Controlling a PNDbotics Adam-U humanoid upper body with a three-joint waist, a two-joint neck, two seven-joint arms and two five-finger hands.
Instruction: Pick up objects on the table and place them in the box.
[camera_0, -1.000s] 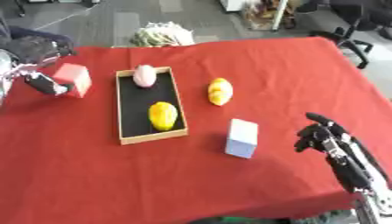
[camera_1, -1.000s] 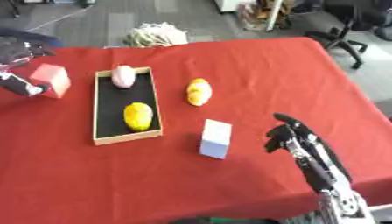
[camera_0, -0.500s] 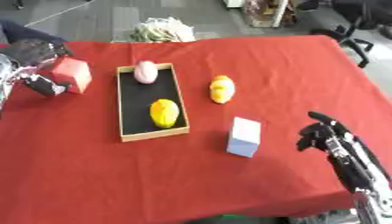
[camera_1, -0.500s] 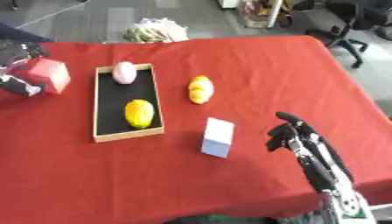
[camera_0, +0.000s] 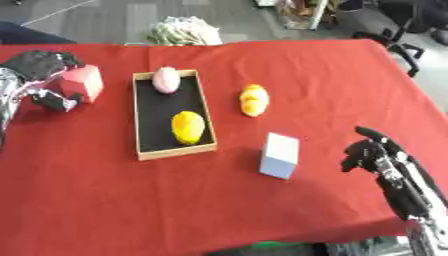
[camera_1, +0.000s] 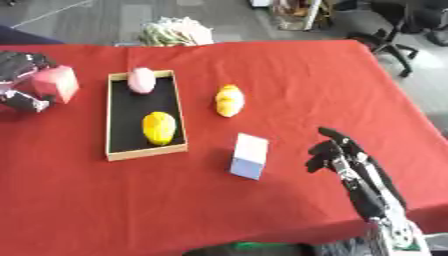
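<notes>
A shallow box (camera_0: 140, 120) with a wooden rim and black floor lies left of centre on the red table. Inside it sit a pink rounded object (camera_0: 165, 80) at the far end and a yellow lemon-like fruit (camera_0: 187, 127) nearer me. My left hand (camera_0: 39, 64) is at the table's left edge, fingers and thumb curled round a pink-red cube (camera_0: 84, 83) just left of the box. A yellow-orange fruit (camera_0: 254, 99) lies right of the box. A pale white-blue block (camera_0: 280, 155) stands nearer me. My right hand (camera_0: 371, 151) hovers low right, relaxed, holding nothing.
The red table (camera_0: 332, 75) ends close behind the box and at the right; its near edge runs along the bottom. A bundle of pale cloth (camera_0: 184, 31) lies on the floor beyond. An office chair (camera_0: 398, 20) stands at the far right.
The whole picture has shifted a little, so the camera moved. The left hand has come down round the cube beside the box. The right hand has not moved.
</notes>
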